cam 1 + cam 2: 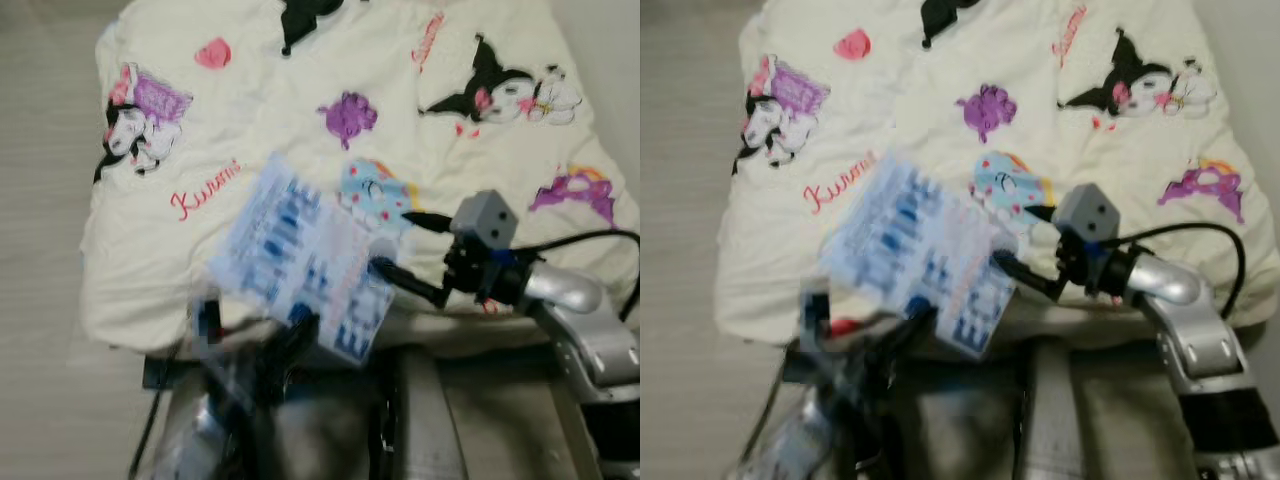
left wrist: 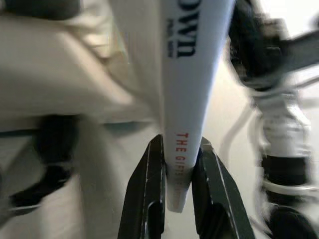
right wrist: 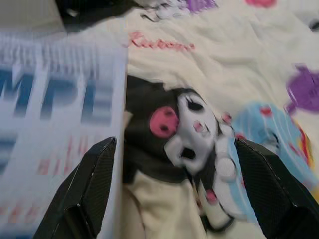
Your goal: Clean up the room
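Observation:
A book with a blue and white cover [image 1: 300,265] is held up, blurred, over the near edge of the bed. My left gripper [image 1: 290,340] holds it from below. In the left wrist view its two black fingers [image 2: 149,194] are shut on the book's white spine [image 2: 187,99]. To the right of the book, my right gripper [image 1: 390,242] is open, fingertips close to the book's right edge. In the right wrist view the wide-spread fingers [image 3: 84,194] frame the cartoon blanket, with the book cover [image 3: 55,124] beside one finger.
A cream blanket with cartoon prints [image 1: 300,80] covers the bed. Pale wooden floor [image 1: 40,250] lies to the left. My own grey body [image 1: 440,420] and a black cable [image 1: 590,240] on the right arm sit at the near edge.

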Motion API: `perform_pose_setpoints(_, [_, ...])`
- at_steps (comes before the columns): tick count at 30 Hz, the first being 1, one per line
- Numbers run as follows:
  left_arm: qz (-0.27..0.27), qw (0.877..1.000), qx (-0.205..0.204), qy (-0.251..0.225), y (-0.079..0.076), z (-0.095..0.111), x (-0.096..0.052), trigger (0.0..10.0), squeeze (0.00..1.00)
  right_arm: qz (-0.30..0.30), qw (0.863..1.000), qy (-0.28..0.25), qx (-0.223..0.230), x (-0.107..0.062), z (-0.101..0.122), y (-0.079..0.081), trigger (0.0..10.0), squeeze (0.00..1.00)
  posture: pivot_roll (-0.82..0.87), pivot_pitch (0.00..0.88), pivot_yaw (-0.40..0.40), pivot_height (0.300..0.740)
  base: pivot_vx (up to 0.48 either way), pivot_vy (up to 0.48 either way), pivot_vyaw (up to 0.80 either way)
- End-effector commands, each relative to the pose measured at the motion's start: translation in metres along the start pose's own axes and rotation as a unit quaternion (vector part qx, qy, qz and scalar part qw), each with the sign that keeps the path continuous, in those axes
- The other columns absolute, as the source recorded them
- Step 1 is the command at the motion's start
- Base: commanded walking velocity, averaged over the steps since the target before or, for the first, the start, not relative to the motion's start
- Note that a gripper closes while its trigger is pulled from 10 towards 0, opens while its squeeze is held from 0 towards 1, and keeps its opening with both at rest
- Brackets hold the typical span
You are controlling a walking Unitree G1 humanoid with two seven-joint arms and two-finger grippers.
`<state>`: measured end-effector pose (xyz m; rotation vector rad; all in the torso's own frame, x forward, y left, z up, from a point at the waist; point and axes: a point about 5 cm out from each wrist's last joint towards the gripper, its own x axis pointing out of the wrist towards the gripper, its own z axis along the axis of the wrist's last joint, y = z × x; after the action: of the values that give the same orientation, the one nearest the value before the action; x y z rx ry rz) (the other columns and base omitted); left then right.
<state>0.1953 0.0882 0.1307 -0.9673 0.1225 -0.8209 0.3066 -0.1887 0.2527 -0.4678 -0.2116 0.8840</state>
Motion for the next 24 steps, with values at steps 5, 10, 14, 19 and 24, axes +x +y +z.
perform_pose_setpoints(5, [-0.009,0.991,0.091,-0.097,-0.025,0.064,-0.004,0.0,0.00,-0.039,0.999,0.007,0.027,0.002,-0.011,-0.009,10.0,0.00,-0.03,0.475,0.007,0.566,0.000,0.000,0.00])
perform_pose_setpoints(10, [0.023,0.982,0.145,-0.119,-0.015,0.092,-0.007,0.0,0.00,-0.035,0.999,0.005,0.031,0.006,-0.013,-0.006,10.0,0.00,-0.02,0.467,0.001,0.566,0.000,0.000,0.00])
perform_pose_setpoints(14, [0.099,0.960,0.236,-0.114,0.006,0.114,-0.015,0.0,0.00,-0.054,0.998,0.006,0.031,0.008,-0.016,-0.007,10.0,0.00,-0.02,0.464,0.001,0.566,0.000,0.000,0.00])
perform_pose_setpoints(19, [0.237,0.884,0.392,-0.097,0.026,0.138,-0.009,0.0,0.00,-0.157,0.984,0.011,0.079,0.008,-0.026,-0.017,10.0,0.00,-0.01,0.437,0.004,0.566,0.000,0.000,0.00])
perform_pose_setpoints(24, [0.285,0.833,0.460,-0.114,0.030,0.152,0.002,0.0,0.00,-0.221,0.966,0.014,0.134,0.007,-0.040,-0.011,10.0,0.00,-0.01,0.421,0.010,0.566,0.000,0.000,0.00])
